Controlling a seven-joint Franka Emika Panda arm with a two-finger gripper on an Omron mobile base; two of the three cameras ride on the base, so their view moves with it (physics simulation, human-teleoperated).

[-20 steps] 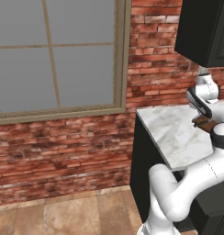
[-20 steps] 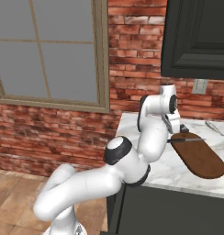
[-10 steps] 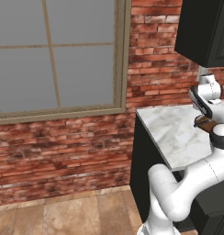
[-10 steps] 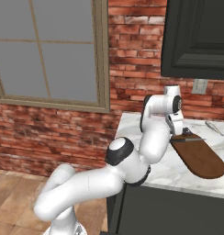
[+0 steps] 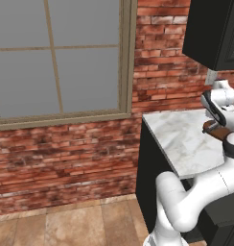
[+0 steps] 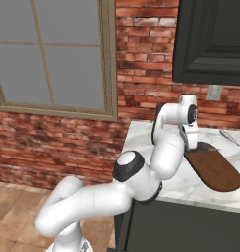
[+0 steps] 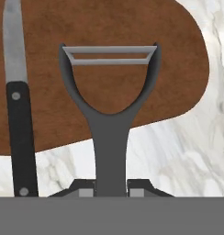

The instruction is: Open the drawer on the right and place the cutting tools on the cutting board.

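Note:
My gripper [image 7: 111,189] is shut on the handle of a grey Y-shaped peeler [image 7: 110,114], one of the cutting tools. Its blade end hangs over the rounded end of the reddish-brown cutting board [image 7: 109,27]. A knife [image 7: 19,114] with a dark handle and silver blade lies to the left, its blade on the board and its handle reaching onto the marble. In the right base view the gripper [image 6: 193,145] points down at the far left end of the cutting board [image 6: 216,171]. In the left base view the board [image 5: 219,133] shows behind the arm. The drawer is out of view.
The board lies on a white-grey marble countertop [image 6: 156,142] above dark cabinets, against a brick wall. A dark upper cabinet [image 6: 210,39] hangs over the counter. Another slim silver tool [image 6: 230,137] lies on the counter near the wall, to the right.
The hand has shifted a little to the right, over the far left end of the board, still gripping the peeler. Nothing else has moved.

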